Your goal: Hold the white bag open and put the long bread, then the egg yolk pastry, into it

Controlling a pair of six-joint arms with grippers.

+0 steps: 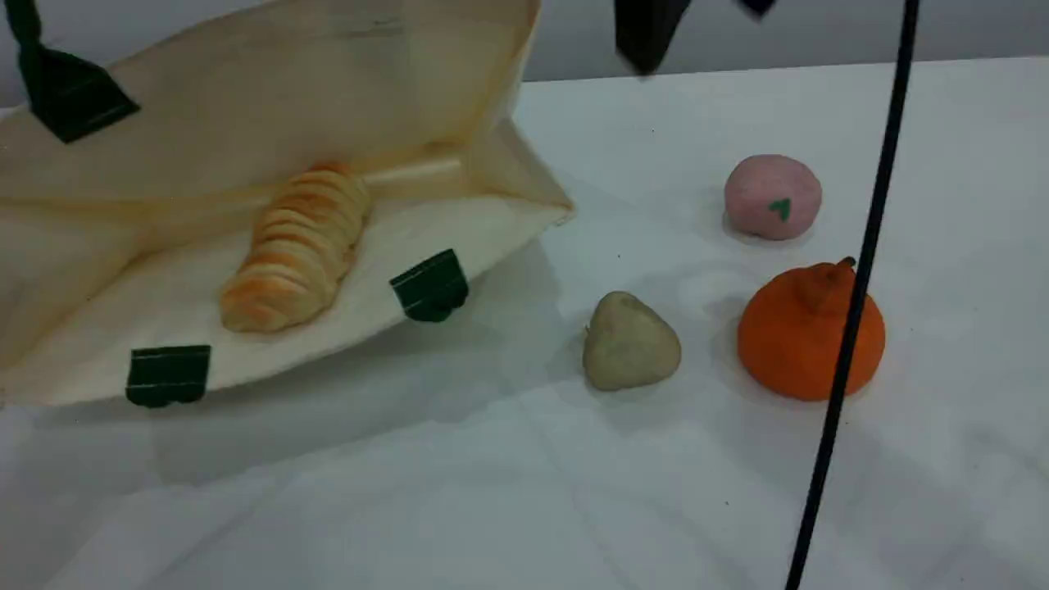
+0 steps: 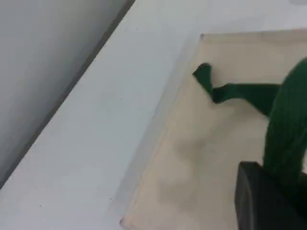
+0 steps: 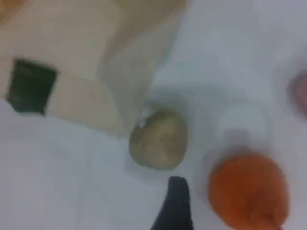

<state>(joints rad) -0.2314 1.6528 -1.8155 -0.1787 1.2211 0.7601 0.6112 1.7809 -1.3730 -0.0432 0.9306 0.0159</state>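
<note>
The white bag (image 1: 246, 98) lies at the left with its mouth held open toward the camera. Inside it, on the lower panel, rests the long bread (image 1: 295, 246). The bag's green strap handle (image 2: 288, 124) runs up past my left gripper's black fingertip (image 2: 264, 201), which is shut on it. The egg yolk pastry (image 1: 631, 342) sits on the table to the right of the bag. My right gripper (image 1: 701, 33) hangs open high above the table; its fingertip (image 3: 175, 206) shows just below the pastry (image 3: 159, 140) and holds nothing.
A pink ball with a green mark (image 1: 772, 197) and an orange stemmed fruit (image 1: 810, 328) stand right of the pastry. A black cable (image 1: 856, 303) crosses the view in front of the fruit. White cloth covers the table (image 1: 492, 492).
</note>
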